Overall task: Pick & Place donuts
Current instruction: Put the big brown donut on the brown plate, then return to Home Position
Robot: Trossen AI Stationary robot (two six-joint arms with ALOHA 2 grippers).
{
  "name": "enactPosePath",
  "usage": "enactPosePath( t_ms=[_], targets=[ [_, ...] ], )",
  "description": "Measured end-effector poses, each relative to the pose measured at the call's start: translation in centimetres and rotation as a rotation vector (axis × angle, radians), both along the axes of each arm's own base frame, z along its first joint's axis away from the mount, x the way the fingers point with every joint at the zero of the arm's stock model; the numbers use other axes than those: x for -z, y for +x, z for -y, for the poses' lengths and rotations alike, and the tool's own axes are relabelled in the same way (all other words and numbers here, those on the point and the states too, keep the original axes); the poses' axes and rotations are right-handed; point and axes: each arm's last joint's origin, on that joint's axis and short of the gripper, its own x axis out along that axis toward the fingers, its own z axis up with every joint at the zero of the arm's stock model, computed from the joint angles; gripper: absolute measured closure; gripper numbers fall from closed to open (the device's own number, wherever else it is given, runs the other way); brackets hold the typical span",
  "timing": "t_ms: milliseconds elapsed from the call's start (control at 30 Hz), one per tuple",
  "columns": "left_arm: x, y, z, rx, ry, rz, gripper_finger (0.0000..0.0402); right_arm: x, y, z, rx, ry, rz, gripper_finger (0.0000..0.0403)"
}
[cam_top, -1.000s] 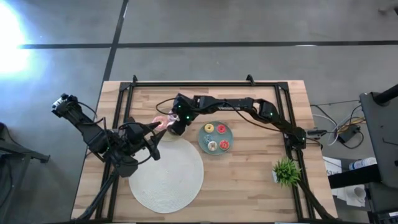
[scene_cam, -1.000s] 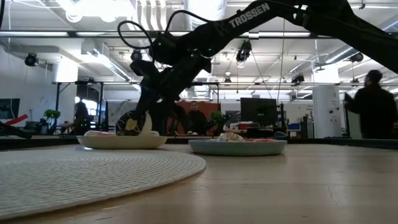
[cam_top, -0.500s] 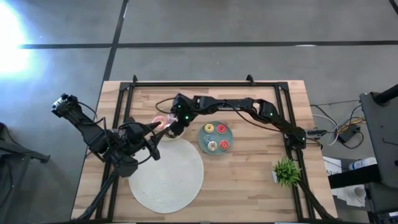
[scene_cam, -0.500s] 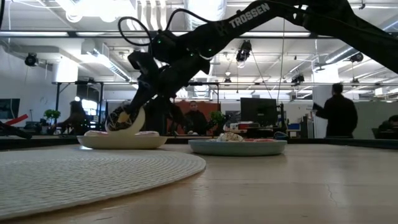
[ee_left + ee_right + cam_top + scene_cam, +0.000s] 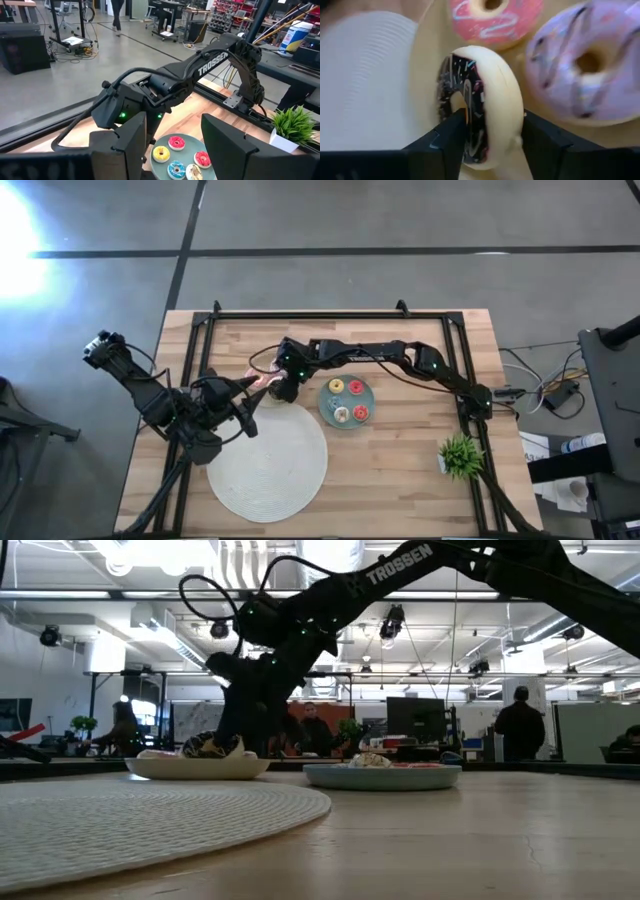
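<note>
High view: the cream plate (image 5: 258,383) is largely hidden beneath the right gripper (image 5: 281,390). The chocolate donut (image 5: 480,112) is pinched on edge between its fingers, over the plate, with pink donut (image 5: 495,17) at 12 o'clock. The left gripper (image 5: 172,145), jaws spread, hovers near. The wooden table (image 5: 400,470) is backed by a workshop with people.

5 tiny donuts (image 5: 346,400) in plate (image 5: 367,405), right of mat (image 5: 268,465).

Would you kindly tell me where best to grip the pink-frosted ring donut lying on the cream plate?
Across one side of the ring, from above: the pink-frosted ring donut lies flat, frosting up, its hole open to a finger, on the cream plate.
</note>
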Motion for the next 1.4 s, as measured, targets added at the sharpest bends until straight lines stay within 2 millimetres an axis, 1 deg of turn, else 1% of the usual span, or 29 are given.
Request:
enactPosePath(
  t_ms=[100, 167, 400, 500, 600, 733, 800, 867, 933, 1033, 1100, 1233, 1333, 1400],
  targets=[
    [0.0, 0.0, 0.0, 0.001, 0.003, -0.002, 0.0237, -0.5, -0.1, -0.3, -0.046, -0.135, -0.033, 0.0221],
    [0.0, 0.0, 0.0, 0.001, 0.004, -0.004, 0.0237, -0.5, -0.3, -0.4, -0.056, -0.194, -0.060, 0.0211],
    [0.0, 0.0, 0.0, 0.001, 0.007, -0.007, 0.0237, -0.6, -0.3, -0.4, -0.092, -0.284, -0.071, 0.0176],
    [0.0, 0.0, 0.0, 0.001, 0.007, -0.007, 0.0237, -0.6, -0.4, -0.4, -0.098, -0.293, -0.079, 0.0160],
    [0.0, 0.0, 0.0, 0.001, 0.006, -0.006, 0.0237, -1.9, -0.4, -0.4, -0.119, -0.322, -0.037, 0.0147],
    [0.0, 0.0, 0.0, 0.001, 0.006, -0.006, 0.0237, -5.0, -0.6, -0.5, -0.167, -0.394, 0.053, 0.0137],
    [0.0, 0.0, 0.0, 0.001, 0.007, -0.007, 0.0237, -6.2, -1.1, -0.5, -0.197, -0.408, 0.067, 0.0135],
    [0.0, 0.0, 0.0, 0.001, 0.006, -0.006, 0.0237, -7.0, -1.9, -0.8, -0.259, -0.403, 0.061, 0.0136],
    [0.0, 0.0, 0.0, 0.001, 0.004, -0.005, 0.0237, -8.0, -3.2, -1.1, -0.291, -0.413, 0.053, 0.0140],
    [0.0, 0.0, -0.1, 0.000, -0.020, 0.008, 0.0237, -9.5, -6.0, -1.6, -0.301, -0.418, 0.069, 0.0149],
    [0.1, 0.2, -0.3, -0.018, -0.025, 0.011, 0.0237, -9.9, -8.5, -2.0, -0.281, -0.409, 0.080, 0.0155],
    [1.0, 0.9, -1.4, -0.057, -0.023, -0.030, 0.0237, -10.9, -14.5, -3.1, -0.188, -0.396, 0.128, 0.0165],
    [1.3, 1.8, -2.8, -0.019, -0.065, -0.127, 0.0239, -12.3, -18.6, -4.0, -0.087, -0.455, 0.174, 0.0167],
    [1.3, 2.7, -3.9, 0.032, -0.073, -0.194, 0.0244, -12.8, -21.0, -4.4, -0.026, -0.495, 0.184, 0.0167]
  ],
)
